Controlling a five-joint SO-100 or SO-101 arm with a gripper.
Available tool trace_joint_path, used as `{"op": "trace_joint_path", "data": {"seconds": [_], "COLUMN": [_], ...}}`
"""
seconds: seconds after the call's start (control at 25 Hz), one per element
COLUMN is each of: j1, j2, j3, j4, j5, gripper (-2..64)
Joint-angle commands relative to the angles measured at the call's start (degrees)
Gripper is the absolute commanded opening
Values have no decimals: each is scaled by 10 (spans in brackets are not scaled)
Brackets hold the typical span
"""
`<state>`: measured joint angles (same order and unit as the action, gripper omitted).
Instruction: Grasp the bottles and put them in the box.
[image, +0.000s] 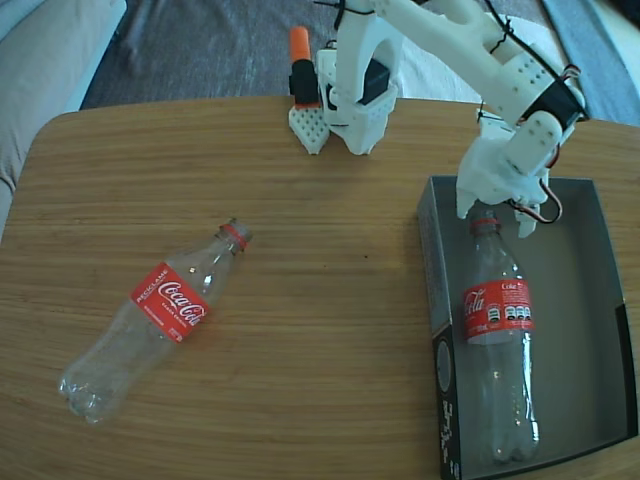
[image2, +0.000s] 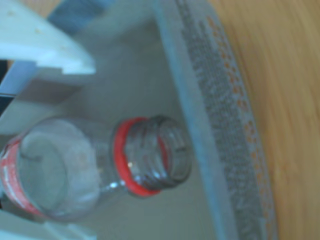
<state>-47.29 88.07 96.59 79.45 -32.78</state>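
Wide wooden worktop (image: 330, 330) fills the fixed view, and on its right side sits the box (image: 590, 300), dark grey inside, black outer wall with white print facing the middle of the worktop. The white arm (image: 450, 45) reaches from its base at the far edge down over the box's far left corner.

One bottle (image: 500, 340) lies inside the box along its left wall, neck pointing away toward the arm, red label up, base near the close end. The other bottle (image: 160, 315) lies out on the bare worktop well to the left, on a slant, open neck toward the upper right.

The tool (image: 495, 215) hangs right over the boxed bottle's neck, a finger to either side. The jaws stand apart, wider than the neck, and nothing is clamped; whether a finger brushes the red ring, I cannot tell.

Wrist view gives what the fixed one cannot: the open, capless mouth of that bottle (image2: 150, 155), its threads and red ring, resting on the grey floor just beside the box wall (image2: 220, 125), with one white finger (image2: 40, 40) at upper left, clear of the plastic. It does not show the second bottle.
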Motion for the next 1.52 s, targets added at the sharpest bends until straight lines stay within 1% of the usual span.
{"op": "trace_joint_path", "data": {"seconds": [0.0,0.24,0.48,0.52,0.64,0.76,0.88,1.0,1.16,1.2,1.32,1.48], "j1": [17,73,167,188,267,341,421,510,625,647,700,738], "j2": [18,18,18,18,28,52,60,65,66,66,67,67], "j3": [-42,-171,-310,-330,-367,-366,-366,-365,-324,-307,-245,-185], "j4": [4,77,178,187,188,188,188,188,188,188,188,188], "j5": [2,-4,-4,-4,-4,-5,-29,-33,-36,-53,-134,-236], "gripper": [397,397,397,397,397,397,397,397,397,397,397,397]}}
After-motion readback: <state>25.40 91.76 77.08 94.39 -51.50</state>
